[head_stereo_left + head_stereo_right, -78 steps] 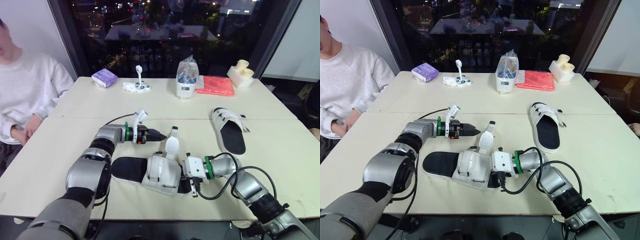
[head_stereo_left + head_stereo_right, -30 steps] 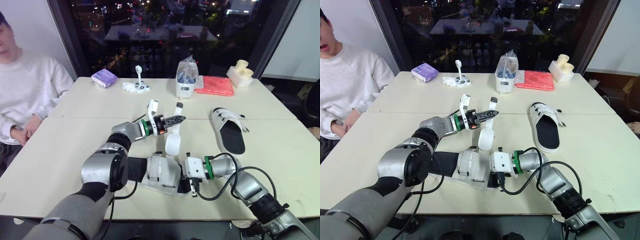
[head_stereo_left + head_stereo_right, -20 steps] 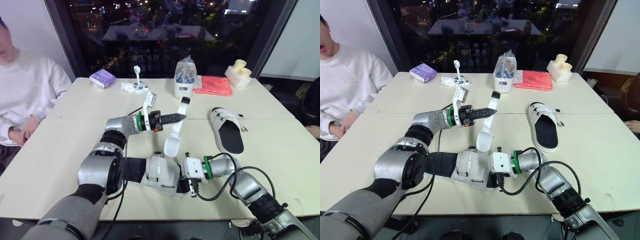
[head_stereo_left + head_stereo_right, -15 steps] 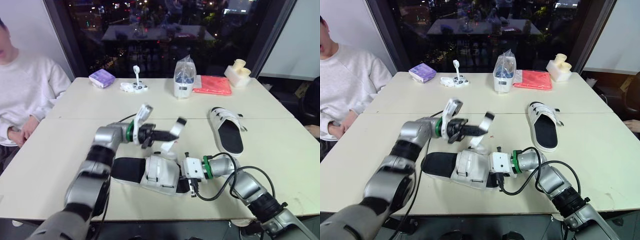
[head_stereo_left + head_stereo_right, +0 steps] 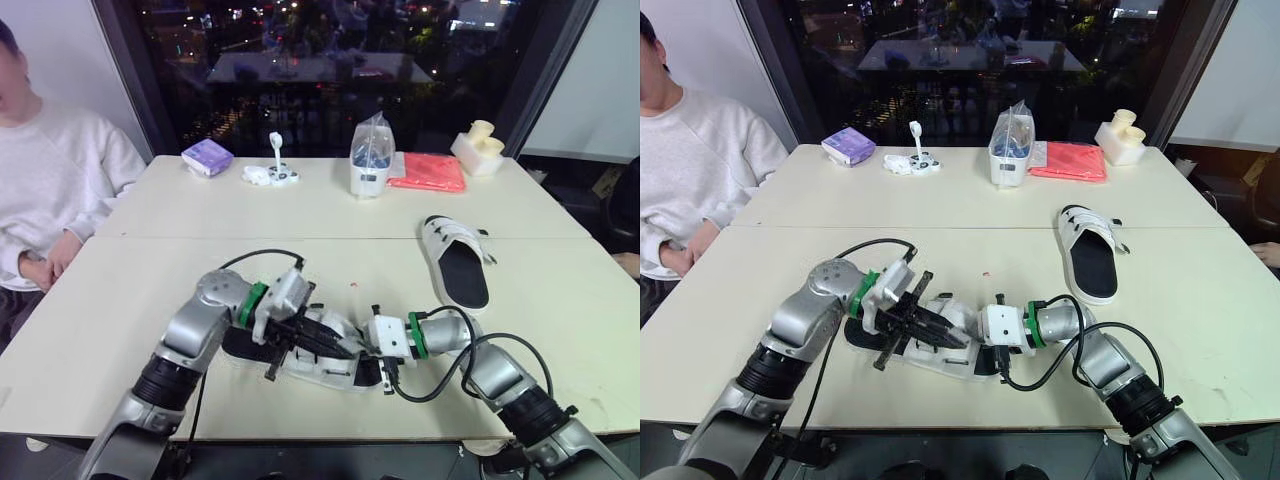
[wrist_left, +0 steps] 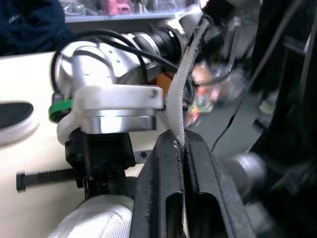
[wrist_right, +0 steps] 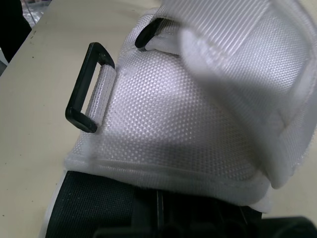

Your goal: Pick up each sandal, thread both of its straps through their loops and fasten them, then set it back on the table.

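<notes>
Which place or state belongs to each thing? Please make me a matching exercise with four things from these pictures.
Things:
1. strap
2. second sandal
3. red cloth
4. purple packet

Places or states:
A. lies beside the clear bag
B. pinched in the left gripper
C. lies alone on the robot's right
D. at the far left of the table

Pairs: 1-B, 2-C, 3-A, 4-D.

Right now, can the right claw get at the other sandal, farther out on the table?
Probably yes: only bare table lies between the right claw and the far sandal. It sits against the near sandal, though, and would have to leave it.
</notes>
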`<state>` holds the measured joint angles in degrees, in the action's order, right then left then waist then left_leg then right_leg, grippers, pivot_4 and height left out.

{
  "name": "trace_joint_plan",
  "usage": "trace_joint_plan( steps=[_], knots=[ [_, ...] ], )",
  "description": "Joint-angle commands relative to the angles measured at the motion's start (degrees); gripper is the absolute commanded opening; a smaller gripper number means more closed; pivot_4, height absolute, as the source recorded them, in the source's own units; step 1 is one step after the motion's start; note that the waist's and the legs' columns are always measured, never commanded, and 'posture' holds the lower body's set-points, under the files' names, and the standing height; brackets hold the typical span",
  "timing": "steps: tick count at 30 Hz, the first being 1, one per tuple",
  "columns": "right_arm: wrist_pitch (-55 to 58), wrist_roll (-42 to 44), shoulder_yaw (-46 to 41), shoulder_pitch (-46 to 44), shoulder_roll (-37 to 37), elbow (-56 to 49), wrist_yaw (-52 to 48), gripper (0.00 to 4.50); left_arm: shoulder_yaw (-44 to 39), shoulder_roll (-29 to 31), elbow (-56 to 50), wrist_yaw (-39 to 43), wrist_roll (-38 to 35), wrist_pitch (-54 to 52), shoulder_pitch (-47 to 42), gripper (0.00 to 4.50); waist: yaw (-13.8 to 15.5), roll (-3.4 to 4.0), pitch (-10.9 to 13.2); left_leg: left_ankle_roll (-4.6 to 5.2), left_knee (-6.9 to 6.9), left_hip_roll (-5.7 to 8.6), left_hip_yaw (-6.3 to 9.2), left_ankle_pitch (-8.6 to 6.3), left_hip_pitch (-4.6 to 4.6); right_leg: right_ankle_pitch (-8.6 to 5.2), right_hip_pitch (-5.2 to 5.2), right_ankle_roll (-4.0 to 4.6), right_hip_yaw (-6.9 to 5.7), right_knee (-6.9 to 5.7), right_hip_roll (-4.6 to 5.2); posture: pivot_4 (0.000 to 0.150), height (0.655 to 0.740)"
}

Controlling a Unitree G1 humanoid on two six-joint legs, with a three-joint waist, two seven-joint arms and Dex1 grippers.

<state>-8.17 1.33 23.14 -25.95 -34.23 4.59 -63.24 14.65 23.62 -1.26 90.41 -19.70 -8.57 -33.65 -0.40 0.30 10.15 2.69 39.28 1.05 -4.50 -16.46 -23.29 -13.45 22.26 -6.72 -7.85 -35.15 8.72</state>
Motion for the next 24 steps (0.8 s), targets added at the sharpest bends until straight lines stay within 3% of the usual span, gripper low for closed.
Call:
trace_joint_plan(
  steps=[1,6,9,12,17,24],
  knots=[
    [1.60,-3.42,1.23,2.15,-2.20,2.70,-1.18,0.00,1.60,1.31,0.29,1.63,3.36,14.08,1.02,1.90,0.00,0.00,0.00,0.01,0.00,0.00,0.00,0.00,0.00,0.00,0.00,0.00,0.00,0.01,0.00,0.150,0.7400],
    [0.97,-3.45,1.41,2.19,-2.57,3.16,-1.79,0.00,5.36,9.03,3.15,2.09,3.14,32.92,1.96,4.39,0.10,0.04,-0.02,0.03,-0.02,0.00,0.00,-0.02,0.00,0.00,0.04,0.00,0.00,0.02,0.06,0.150,0.7400],
    [0.60,-3.49,1.59,1.65,-2.30,3.92,-1.89,0.00,3.11,10.87,5.77,1.56,1.98,35.16,1.56,4.46,0.46,0.05,-0.03,0.09,-0.02,0.00,0.00,-0.06,0.00,0.00,0.09,0.00,-0.02,0.06,0.10,0.150,0.7400],
    [0.13,-3.73,1.73,1.27,-1.99,4.52,-1.96,0.00,0.60,12.39,6.72,-0.50,0.74,30.02,1.47,4.46,0.72,0.05,-0.03,0.14,-0.02,0.00,0.00,-0.08,0.01,0.00,0.15,0.00,-0.03,0.05,0.06,0.150,0.7400],
    [-0.52,-3.83,1.84,1.18,-1.95,4.97,-2.06,0.00,-3.11,20.26,-5.30,-5.47,-14.12,-4.66,6.10,4.46,0.44,0.05,-0.02,0.18,-0.02,0.00,-0.01,-0.09,-0.02,-0.01,0.09,-0.02,0.00,-0.04,-0.01,0.150,0.7400],
    [-1.02,-3.52,1.60,1.46,-2.97,4.73,-3.21,0.00,-5.32,25.40,-23.37,-12.47,-28.74,-28.30,14.70,4.46,0.83,0.06,-0.01,0.18,-0.03,-0.02,0.00,-0.10,0.01,-0.02,0.05,-0.03,0.01,0.00,-0.02,0.150,0.7400]
  ],
)
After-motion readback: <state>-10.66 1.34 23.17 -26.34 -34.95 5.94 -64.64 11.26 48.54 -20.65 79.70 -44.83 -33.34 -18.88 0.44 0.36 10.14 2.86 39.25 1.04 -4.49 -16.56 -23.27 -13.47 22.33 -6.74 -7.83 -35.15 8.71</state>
